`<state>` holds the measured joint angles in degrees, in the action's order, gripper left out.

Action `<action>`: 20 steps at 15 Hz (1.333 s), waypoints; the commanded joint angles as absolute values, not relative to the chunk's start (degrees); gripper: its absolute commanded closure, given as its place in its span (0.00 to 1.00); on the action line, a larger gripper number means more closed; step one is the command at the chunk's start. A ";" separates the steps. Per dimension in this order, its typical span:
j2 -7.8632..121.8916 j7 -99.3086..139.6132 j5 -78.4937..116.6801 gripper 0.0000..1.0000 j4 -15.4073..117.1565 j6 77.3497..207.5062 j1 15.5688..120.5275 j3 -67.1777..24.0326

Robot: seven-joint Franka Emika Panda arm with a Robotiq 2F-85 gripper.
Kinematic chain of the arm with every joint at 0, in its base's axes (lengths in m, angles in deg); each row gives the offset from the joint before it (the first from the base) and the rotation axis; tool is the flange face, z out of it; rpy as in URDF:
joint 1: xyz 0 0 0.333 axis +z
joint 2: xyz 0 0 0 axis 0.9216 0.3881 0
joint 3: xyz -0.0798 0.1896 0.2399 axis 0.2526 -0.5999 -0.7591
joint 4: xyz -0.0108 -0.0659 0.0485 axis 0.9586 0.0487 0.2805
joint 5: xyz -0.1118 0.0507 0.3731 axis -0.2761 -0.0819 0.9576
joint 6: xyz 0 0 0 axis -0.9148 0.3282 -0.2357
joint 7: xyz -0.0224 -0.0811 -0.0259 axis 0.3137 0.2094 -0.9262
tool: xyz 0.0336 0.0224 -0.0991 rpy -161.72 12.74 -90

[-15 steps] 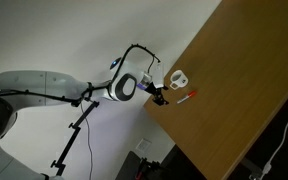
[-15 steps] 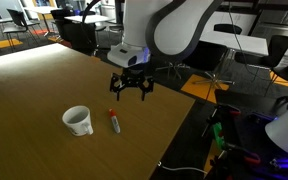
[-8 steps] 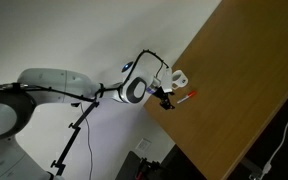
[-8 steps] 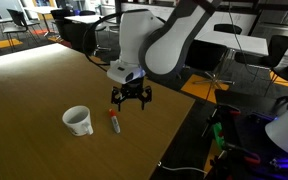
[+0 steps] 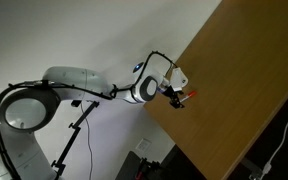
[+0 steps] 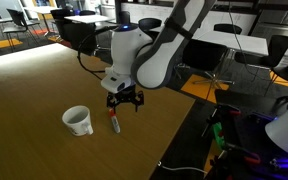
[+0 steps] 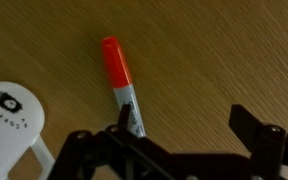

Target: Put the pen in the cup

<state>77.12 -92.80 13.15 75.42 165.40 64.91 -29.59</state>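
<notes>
The pen (image 7: 120, 84) (image 6: 114, 122) lies flat on the wooden table, red-orange cap away from me and pale barrel toward my jaws. In an exterior view it lies just right of the cup. The cup (image 6: 78, 121) is a small white mug; its edge shows at the lower left of the wrist view (image 7: 6, 122). My gripper (image 7: 189, 122) is open and low over the pen; one finger is above the pale end, the other stands well apart over bare wood. In an exterior view (image 5: 174, 94) the gripper hides part of the pen and cup.
The table's near edge (image 6: 184, 130) runs close beside the pen, with floor and a dark gap beyond. Office chairs and desks (image 6: 234, 50) stand behind the table. My arm reaches in from off the table (image 5: 84, 85).
My gripper has come down and toward the pen, from above the table to just over the pen. Pen and cup have not moved.
</notes>
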 commanded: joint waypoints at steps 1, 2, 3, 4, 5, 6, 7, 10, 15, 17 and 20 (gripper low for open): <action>80.06 -89.31 10.39 0.00 71.24 166.55 65.72 -29.10; 80.52 -89.12 9.88 0.00 70.47 166.31 65.81 -29.15; 80.96 -88.84 9.53 0.00 69.79 166.14 65.90 -29.18; 81.34 -88.32 9.13 0.00 69.21 166.07 66.02 -29.16; 81.69 -88.31 8.98 0.00 68.71 165.96 65.99 -29.30; 82.05 -88.41 9.05 0.00 68.19 165.78 65.95 -29.50; 82.39 -88.58 9.11 0.00 67.73 165.47 65.91 -29.67; 83.71 -88.64 9.02 0.00 66.45 164.89 66.17 -29.64; 85.57 -88.62 9.04 0.13 65.18 164.70 66.31 -29.66; 86.03 -88.65 9.03 0.31 64.83 164.71 66.30 -29.69; 86.50 -88.69 9.05 0.56 64.25 164.60 66.23 -29.70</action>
